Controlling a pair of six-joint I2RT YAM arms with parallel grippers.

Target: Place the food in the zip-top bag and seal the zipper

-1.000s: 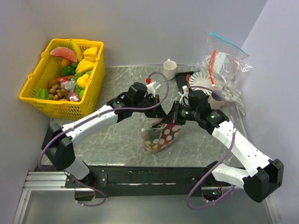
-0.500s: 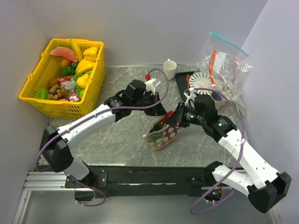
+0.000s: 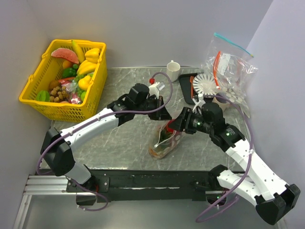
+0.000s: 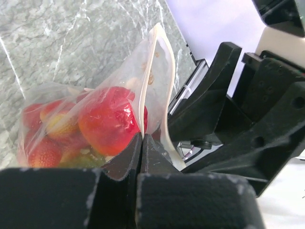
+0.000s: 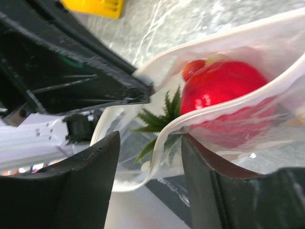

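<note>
The zip-top bag stands mid-table, mouth up and gaping. Through the dotted plastic I see the food: a red apple, strawberries and the pineapple's green crown. My left gripper is shut on the far lip of the zipper, pinching it at the fingertips. On the bag's right side my right gripper is open. The near zipper lip curves loose between its fingers, touching the right finger.
A yellow basket of toy fruit sits at the back left. A white cup stands at the back. A white ribbed disc and crumpled clear bags fill the back right corner. Walls close in on both sides.
My right gripper has opened and let go of the bag's near lip, drawing back to the right. The bag stands in about the same spot and its mouth gapes. My left gripper keeps its pinch.
</note>
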